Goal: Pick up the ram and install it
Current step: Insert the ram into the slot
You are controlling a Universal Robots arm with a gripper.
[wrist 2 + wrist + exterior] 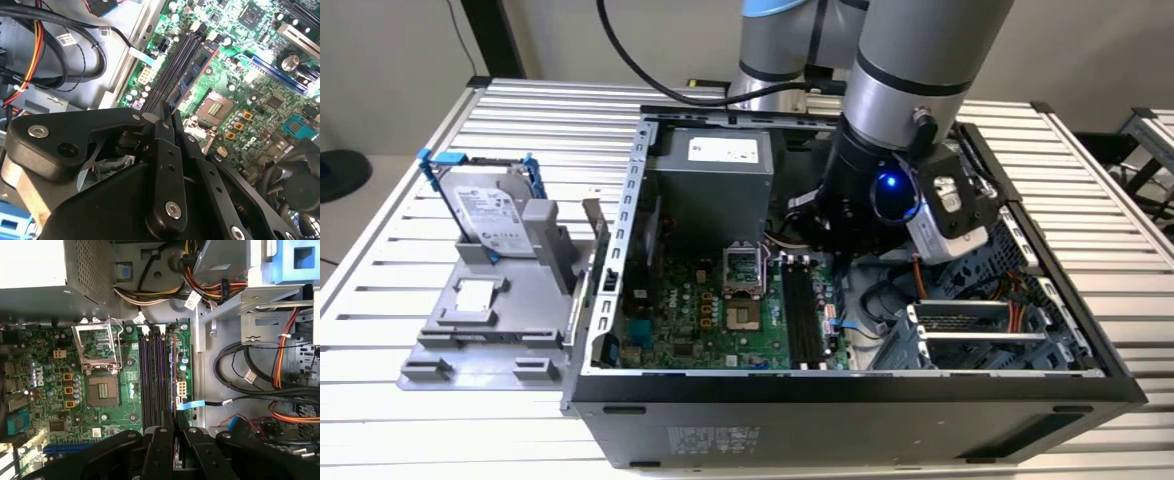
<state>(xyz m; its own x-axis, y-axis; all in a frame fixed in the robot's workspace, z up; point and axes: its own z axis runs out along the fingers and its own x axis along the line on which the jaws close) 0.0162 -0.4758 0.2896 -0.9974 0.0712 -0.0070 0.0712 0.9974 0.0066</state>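
Inside the open metal computer case (635,200), the gripper (169,111) clamps the thin flat ram (195,75) over the motherboard slots (150,380).

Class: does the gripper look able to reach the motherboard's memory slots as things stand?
Probably yes: the gripper, shut on the ram, hangs above the slots; the case is open and nothing lies across them.
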